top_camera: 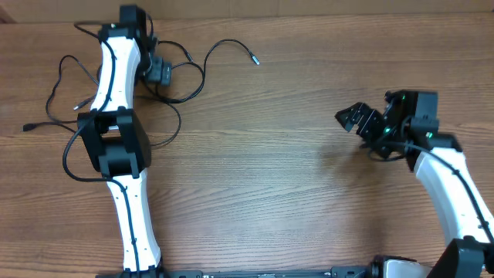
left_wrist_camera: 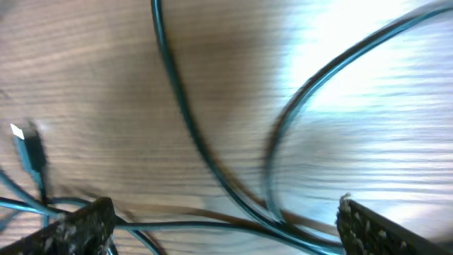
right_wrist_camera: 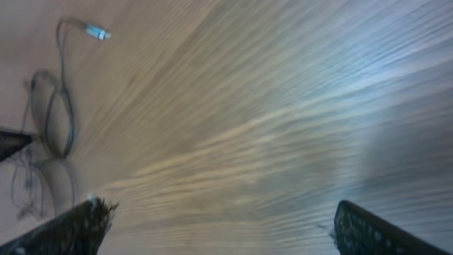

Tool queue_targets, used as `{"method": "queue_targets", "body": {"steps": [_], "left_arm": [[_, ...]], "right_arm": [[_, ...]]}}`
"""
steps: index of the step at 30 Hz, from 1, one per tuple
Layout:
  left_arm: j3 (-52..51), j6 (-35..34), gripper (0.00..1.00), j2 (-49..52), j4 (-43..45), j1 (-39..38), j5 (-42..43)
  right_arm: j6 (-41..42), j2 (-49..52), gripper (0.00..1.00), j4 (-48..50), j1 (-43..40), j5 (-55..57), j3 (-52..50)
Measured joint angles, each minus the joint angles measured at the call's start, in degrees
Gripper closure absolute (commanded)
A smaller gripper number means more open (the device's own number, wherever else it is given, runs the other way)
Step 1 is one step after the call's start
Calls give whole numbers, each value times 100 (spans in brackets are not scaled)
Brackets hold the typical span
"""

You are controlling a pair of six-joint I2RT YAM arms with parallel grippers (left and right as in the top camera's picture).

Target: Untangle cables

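The cables are thin black cords lying in loose overlapping loops at the far left of the wooden table, with one plug end trailing toward the middle. My left gripper hovers over the tangle. In the left wrist view it is open, and several cable strands cross on the wood between and beyond its fingers; a small plug lies at the left. My right gripper is open over bare wood at the right, far from the cables, with nothing between its fingers.
The left arm's white links lie over part of the tangle and hide some loops. Two more plug ends reach toward the table's left edge. Bare wooden tabletop spans the space between the two arms.
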Motion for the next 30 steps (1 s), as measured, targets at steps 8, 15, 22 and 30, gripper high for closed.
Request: {"method": "queue_targets", "body": {"steps": [8,15,22,30], "left_arm": [[1567,-345,0,-1099,-2332,-1043,505],[1569,-474,0,-1294,-2474,-2321,553],[1569,-492,0,-1294,-2487,-2520,546],[1569,-492,0,-1294,-2474,-2559,549]], "right_arm": [[-684,7,0,-1565,-2,1554,1937],[-752,2,0,-1609,0,1705,2131],[-791,2,0,-1611,-2,1725,2131],[-791,2,0,-1609,0,1744,2131]]}}
